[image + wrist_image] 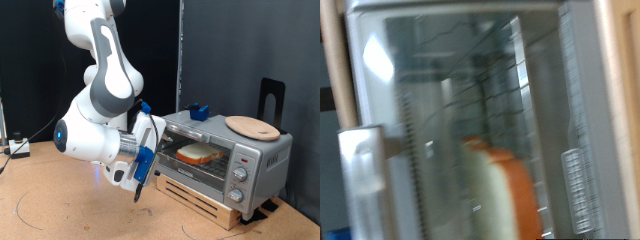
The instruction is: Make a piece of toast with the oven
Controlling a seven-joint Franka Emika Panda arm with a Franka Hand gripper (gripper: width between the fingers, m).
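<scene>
A bulky white arm (100, 110) with rounded grey joints, blue accents and a white-and-blue hand (140, 175).

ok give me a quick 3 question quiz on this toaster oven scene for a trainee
1. True or false: the piece of toast lies inside the oven, seen through its glass door.
2. What rests on top of the oven towards the exterior view's right?
A) a metal pan
B) a round wooden plate
C) a mug
3. Fill in: the pincer hangs at the oven's front, on the exterior view's ____ side of the door.

Key: 1 true; 2 B; 3 left
</scene>
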